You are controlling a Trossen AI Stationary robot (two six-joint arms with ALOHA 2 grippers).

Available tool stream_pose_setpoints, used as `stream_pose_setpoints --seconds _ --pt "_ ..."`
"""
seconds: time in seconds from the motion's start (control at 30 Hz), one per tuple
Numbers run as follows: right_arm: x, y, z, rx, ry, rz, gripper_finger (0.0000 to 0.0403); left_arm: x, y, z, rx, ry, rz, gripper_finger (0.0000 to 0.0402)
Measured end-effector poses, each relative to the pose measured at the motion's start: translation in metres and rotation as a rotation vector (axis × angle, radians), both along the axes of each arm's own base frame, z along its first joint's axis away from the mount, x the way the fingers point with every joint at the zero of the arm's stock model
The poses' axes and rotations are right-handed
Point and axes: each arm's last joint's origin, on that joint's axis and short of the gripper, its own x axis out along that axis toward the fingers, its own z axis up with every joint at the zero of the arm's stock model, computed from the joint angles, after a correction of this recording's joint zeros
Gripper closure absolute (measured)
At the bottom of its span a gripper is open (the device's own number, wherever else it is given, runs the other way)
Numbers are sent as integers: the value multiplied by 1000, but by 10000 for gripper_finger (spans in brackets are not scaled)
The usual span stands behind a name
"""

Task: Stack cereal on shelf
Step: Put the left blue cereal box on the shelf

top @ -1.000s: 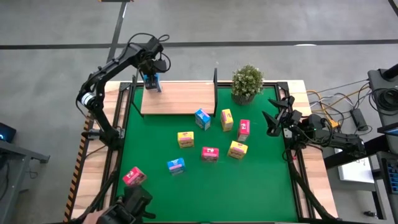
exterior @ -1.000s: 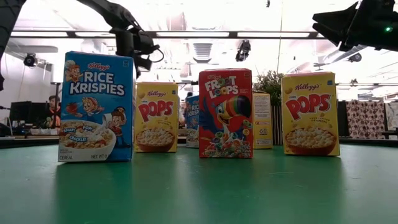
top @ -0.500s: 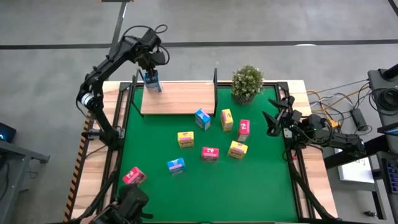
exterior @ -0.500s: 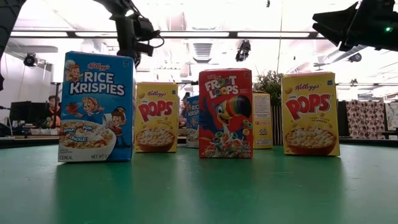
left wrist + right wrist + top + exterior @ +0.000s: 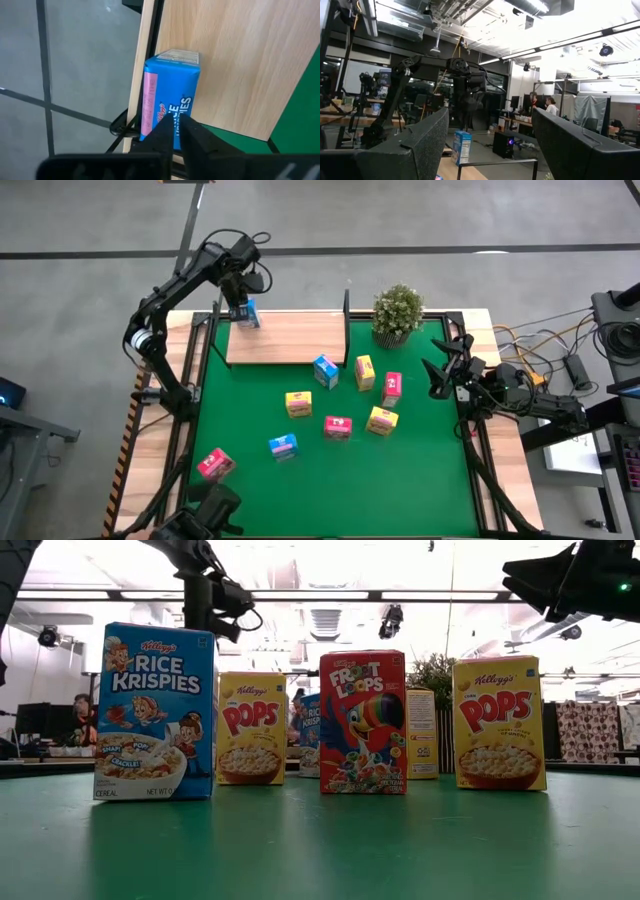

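A blue cereal box point(image 5: 247, 313) stands upright on its bottom at the far left end of the wooden shelf point(image 5: 290, 338); the left wrist view shows the same blue cereal box point(image 5: 170, 90). My left gripper point(image 5: 239, 293) hangs just above it, pointing down, shut and empty point(image 5: 175, 131). Several more cereal boxes stand on the green mat point(image 5: 420, 470), among them a blue one point(image 5: 325, 370), a yellow one point(image 5: 298, 403) and a red one point(image 5: 338, 427). My right gripper point(image 5: 437, 375) waits open at the table's right edge.
A potted plant point(image 5: 398, 313) stands at the shelf's right end, beside its black end frame point(image 5: 346, 330). A red box point(image 5: 215, 464) sits near the mat's near left corner. Cables and equipment lie beyond the right edge.
My left gripper has let go of the blue box on the shelf, risen a little above it and shut its fingers. The box stays upright where it was set, at the shelf's far left end.
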Motion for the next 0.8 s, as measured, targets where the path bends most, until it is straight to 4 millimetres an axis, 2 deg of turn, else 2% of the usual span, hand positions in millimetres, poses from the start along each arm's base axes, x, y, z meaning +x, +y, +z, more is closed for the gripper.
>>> stream_pose_setpoints --seconds 0.23,0.53,0.8 --pt "0 0 0 0 0 0 129 -2 2 -1 4 -4 15 396" --pt "0 0 0 0 0 0 129 -5 4 -18 -23 15 34 401" --pt "0 0 0 0 0 0 129 -5 6 -17 13 41 39 401"
